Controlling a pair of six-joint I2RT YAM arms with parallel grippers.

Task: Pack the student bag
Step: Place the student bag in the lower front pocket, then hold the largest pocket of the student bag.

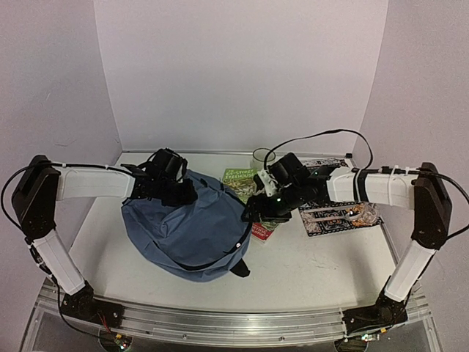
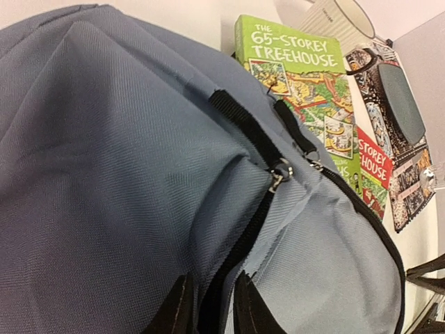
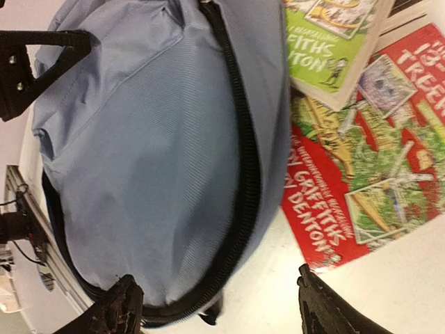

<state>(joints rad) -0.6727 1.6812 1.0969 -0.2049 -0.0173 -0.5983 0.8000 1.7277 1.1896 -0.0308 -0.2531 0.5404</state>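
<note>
A: Whereabouts of the student bag [image 1: 183, 235]?

B: Left of centre in the top view, slumped flat on the table [image 1: 315, 271]. By far the biggest thing there.

A: Long axis?

B: Roughly left to right across the frame, dipping a little toward the lower right. Rounded edge turned toward the bottom of the frame. Black zipper trim [image 3: 245, 174] curving along the lower-right rim, with a small black tab [image 1: 239, 270] sticking out at the lower-right corner. Top end or bottom end: cannot tell.

A: Left hand [image 2: 214, 309]?

B: Perched on the bag's upper edge in the top view. From the left wrist, fingertips [image 2: 182, 309] close together at the bottom of the frame, black zipper strip running between them. Narrow gap; pinching or merely flanking, cannot tell. Two metal zip pulls [image 2: 280, 170] near mid-frame, just beyond.

A: Right hand [image 3: 219, 309]?

B: Spread wide at the bag's right edge, holding nothing. One finger [image 3: 118, 309] over the zippered rim at lower left of the right wrist view, the other over bare table at lower right.

A: Beside the bag?

B: Green "65-Storey Treehouse" book [image 2: 299, 76] against its upper right, overlapping a red Treehouse book [image 3: 361, 188]. White mug [image 1: 262, 158] behind, patterned pouch [image 1: 333, 213] further right.
</note>
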